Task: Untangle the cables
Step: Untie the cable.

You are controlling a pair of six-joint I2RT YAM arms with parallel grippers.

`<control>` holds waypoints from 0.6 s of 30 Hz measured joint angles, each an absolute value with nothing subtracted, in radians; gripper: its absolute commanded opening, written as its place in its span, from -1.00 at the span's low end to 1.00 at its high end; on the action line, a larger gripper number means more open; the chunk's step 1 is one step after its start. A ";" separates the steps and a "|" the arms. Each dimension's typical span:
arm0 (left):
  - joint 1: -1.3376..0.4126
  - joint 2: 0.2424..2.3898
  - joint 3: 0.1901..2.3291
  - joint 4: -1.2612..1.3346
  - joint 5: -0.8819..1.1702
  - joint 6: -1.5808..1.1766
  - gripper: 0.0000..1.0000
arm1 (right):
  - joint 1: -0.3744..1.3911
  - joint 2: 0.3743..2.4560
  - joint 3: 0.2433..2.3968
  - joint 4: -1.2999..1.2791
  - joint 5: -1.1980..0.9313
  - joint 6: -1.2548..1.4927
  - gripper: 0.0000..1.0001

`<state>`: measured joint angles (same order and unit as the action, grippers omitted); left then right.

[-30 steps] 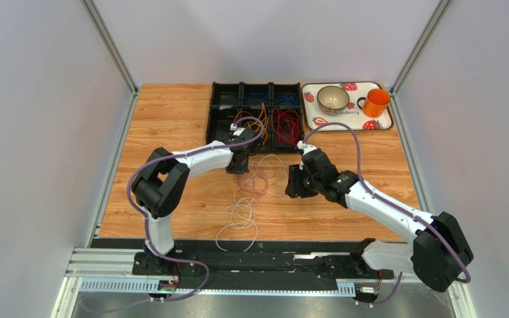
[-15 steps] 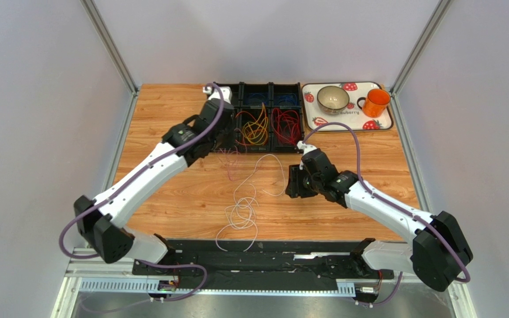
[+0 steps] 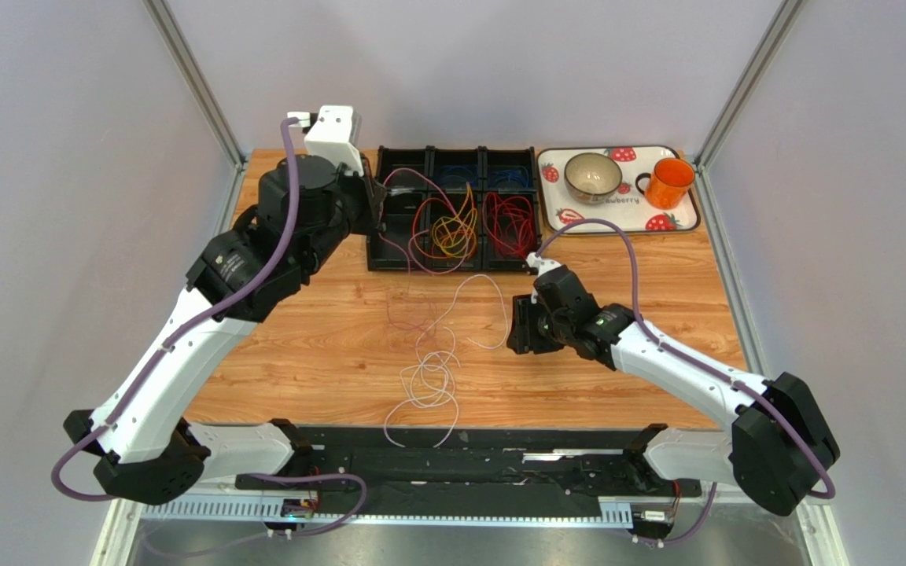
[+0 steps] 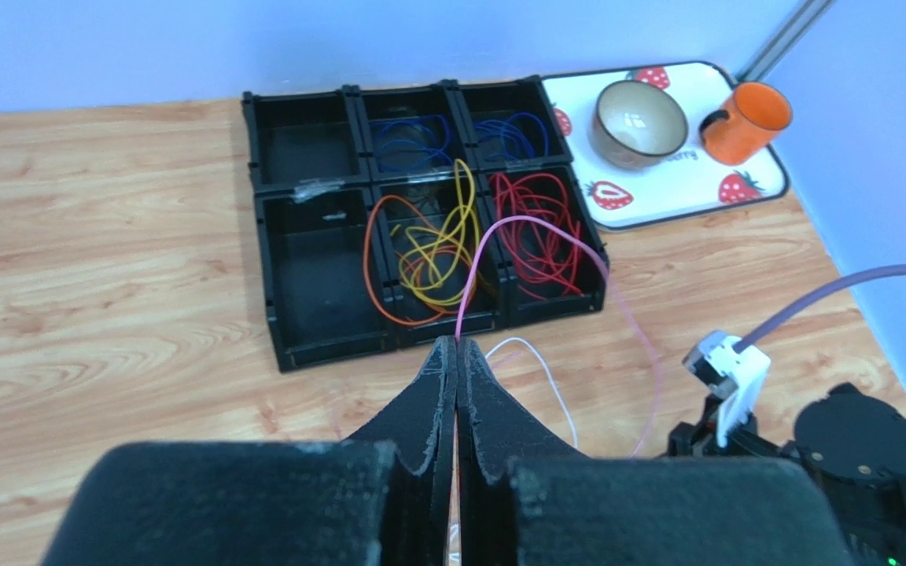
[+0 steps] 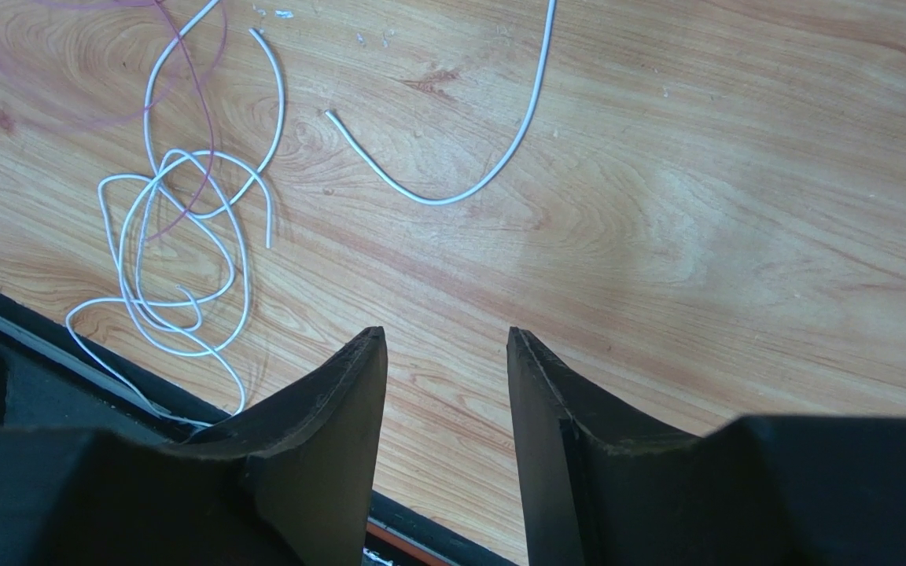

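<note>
Our right fingers (image 5: 334, 407) hang parted and empty over the counter (image 5: 718, 236) on the near side of the black tray (image 4: 304, 354), by loose white cables (image 3: 428, 380). Our left fingers (image 4: 432, 395) pinch a pink cable (image 4: 517, 217) arching over that tray, which holds coloured cables (image 4: 428, 245).

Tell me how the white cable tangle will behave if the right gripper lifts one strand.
Probably floppy: the white cable tangle lies in loose, flat curls. Its loops cross, so one lifted strand would likely drag the others along. It is likely light with some spring, judging by the pink cable arching from the shut left gripper.
</note>
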<state>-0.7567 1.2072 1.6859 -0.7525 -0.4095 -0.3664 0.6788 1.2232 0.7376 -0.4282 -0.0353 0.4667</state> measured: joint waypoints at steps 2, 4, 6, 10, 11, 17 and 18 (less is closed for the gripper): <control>-0.757 1.220 1.693 -0.758 -0.423 -0.352 -1.00 | 0.681 1.223 0.738 -0.428 -0.035 0.467 -0.09; -0.757 1.240 1.697 -0.769 -0.433 -0.342 -1.00 | 0.684 1.222 0.738 -0.429 -0.035 0.467 -0.09; -0.757 1.260 1.697 -0.781 -0.440 -0.334 -1.00 | 0.685 1.221 0.738 -0.429 -0.034 0.467 -0.09; -0.757 1.271 1.668 -0.796 -0.460 -0.339 -1.00 | 0.685 1.207 0.738 -0.429 -0.027 0.467 -0.09; -0.757 1.268 1.646 -0.795 -0.465 -0.346 -1.00 | 0.685 1.202 0.738 -0.429 -0.027 0.467 -0.09; -0.754 1.277 1.435 -0.799 -0.475 -0.414 -1.00 | 0.685 1.192 0.734 -0.429 -0.027 0.467 -0.09; -0.751 1.289 1.405 -0.801 -0.474 -0.425 -1.00 | 0.685 1.192 0.733 -0.430 -0.027 0.467 -0.09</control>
